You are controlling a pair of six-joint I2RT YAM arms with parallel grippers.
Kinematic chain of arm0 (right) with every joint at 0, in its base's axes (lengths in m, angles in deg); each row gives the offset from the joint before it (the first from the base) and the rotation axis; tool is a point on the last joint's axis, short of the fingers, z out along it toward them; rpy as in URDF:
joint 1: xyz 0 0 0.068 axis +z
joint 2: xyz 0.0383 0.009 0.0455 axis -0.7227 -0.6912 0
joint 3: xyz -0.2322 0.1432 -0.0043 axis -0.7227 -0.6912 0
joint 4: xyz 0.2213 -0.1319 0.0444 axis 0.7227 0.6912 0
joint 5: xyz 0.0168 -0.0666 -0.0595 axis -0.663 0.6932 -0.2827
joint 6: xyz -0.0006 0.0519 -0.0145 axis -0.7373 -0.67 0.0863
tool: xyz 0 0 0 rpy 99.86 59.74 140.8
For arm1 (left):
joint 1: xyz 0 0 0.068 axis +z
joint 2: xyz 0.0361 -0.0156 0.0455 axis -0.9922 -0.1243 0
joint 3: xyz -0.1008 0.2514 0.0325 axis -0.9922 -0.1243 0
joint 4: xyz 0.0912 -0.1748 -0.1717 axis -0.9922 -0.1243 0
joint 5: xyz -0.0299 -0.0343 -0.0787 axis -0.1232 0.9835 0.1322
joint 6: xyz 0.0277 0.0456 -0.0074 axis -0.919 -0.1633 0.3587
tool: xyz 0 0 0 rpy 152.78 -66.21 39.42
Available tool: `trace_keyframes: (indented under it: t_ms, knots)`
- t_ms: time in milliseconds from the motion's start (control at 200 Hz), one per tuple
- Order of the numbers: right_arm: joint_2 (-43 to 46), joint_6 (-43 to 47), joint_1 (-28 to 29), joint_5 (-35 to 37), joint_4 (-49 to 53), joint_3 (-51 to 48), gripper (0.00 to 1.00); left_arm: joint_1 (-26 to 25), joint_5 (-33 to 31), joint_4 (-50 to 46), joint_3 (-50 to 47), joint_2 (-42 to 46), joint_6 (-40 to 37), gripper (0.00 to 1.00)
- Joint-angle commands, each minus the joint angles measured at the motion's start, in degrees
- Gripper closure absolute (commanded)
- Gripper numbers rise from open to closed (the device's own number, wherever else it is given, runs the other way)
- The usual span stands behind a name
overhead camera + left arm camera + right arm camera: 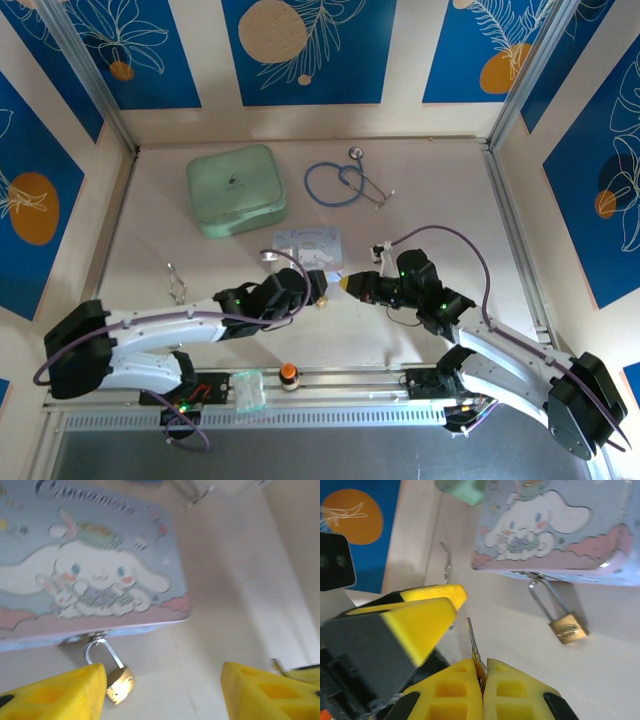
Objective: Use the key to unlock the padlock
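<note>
On the pale table [440,200], the pale blue cartoon-printed tin [90,565] lies at 12 o'clock of both arms' tips. The left end effector [162,680] gapes wide and empty. The right end effector [482,669] is clamped on its load. The tiny brass-gold padlock [567,628] hangs from the tin's clasp, at 8 o'clock of that load, the thin silver key [472,639]. The step in hand looks like the approach for insertion. Next, steady the lock body and align the blade to the keyway.

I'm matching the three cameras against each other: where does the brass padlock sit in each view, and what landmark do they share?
Top external: the padlock is a tiny brass speck just below the near edge of the tin, mid-table.
Left wrist: padlock at bottom left, its shackle reaching up to the tin's edge.
Right wrist: padlock right of centre, just under the tin's edge.
Shared landmark: the pale blue cartoon tin.
</note>
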Motion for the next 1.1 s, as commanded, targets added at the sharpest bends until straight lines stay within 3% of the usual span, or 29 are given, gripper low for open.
trace_keyframes:
  t_ms: [0, 330, 480, 650, 775, 1096]
  knots:
    - [-0.62, 1.71, -0.42, 2.86, 5.80, 1.85, 1.00, -0.92, -2.90, 2.51, -3.01, -3.73, 7.61, 0.42]
    - [-1.80, 0.50, -0.68, 3.62, 6.84, -0.20, 1.00, -2.28, -7.31, 5.42, -1.95, -14.04, 14.88, 0.34]
    - [-1.36, 0.54, -1.12, 3.05, 7.12, -0.51, 1.00, -2.63, -7.26, 11.35, -2.41, -17.62, 15.67, 0.36]
    - [-0.79, -0.02, -1.13, 2.96, 6.97, -1.15, 1.00, -2.64, -6.90, 9.07, 0.43, -20.33, 14.86, 0.38]
    - [-0.61, -0.70, -1.20, 3.04, 6.36, -2.25, 1.00, -2.64, -5.26, 8.59, 2.31, -23.12, 15.49, 0.42]
    - [0.47, -3.05, -1.04, 3.72, 4.17, -5.77, 1.00, -2.72, -2.35, 9.89, 2.96, -26.78, 17.57, 0.65]
